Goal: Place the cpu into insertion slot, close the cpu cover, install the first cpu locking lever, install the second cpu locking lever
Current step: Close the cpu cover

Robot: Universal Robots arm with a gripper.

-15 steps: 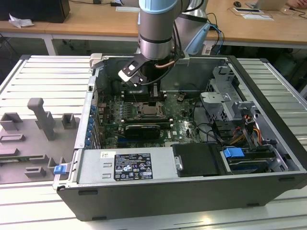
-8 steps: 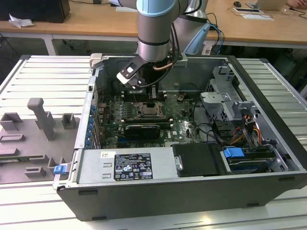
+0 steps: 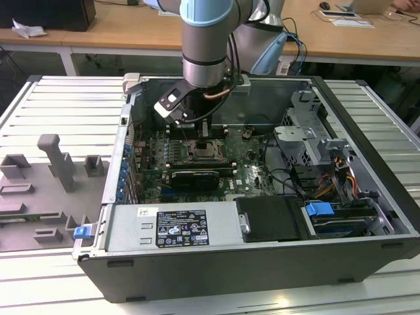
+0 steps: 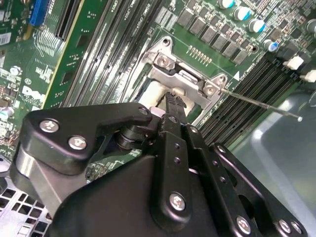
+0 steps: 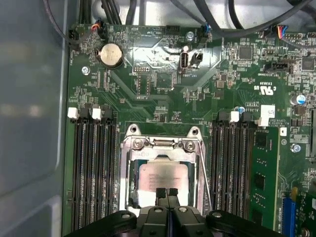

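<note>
The arm reaches straight down into an open computer case [image 3: 197,275] lying on its side on the slatted worktop [image 3: 59,105]. The tool [image 3: 197,134] hangs just over the insertion slot [image 3: 207,152], in the middle of the green board.

In the first wrist view the two fingers [image 5: 160,192] are pressed tight together with nothing between them, so the tool [image 5: 166,191] is closed and empty. Its tips hover at one edge of the socket, right above the cpu [image 5: 163,177]. The chip already sits flat in the slot, its pale metal face showing through the square window of the cpu cover [image 5: 163,143], which looks laid down around it.

In the second wrist view the closed tool [image 4: 173,100] points at the same spot. A thin wire lever [image 4: 261,104] juts from one corner of the socket out across the black memory slots [image 5: 94,163] – its free end hangs clear of the frame.

A few grey holders [image 3: 59,161] stand on the worktop at the exterior view's left, right beside the case.
</note>
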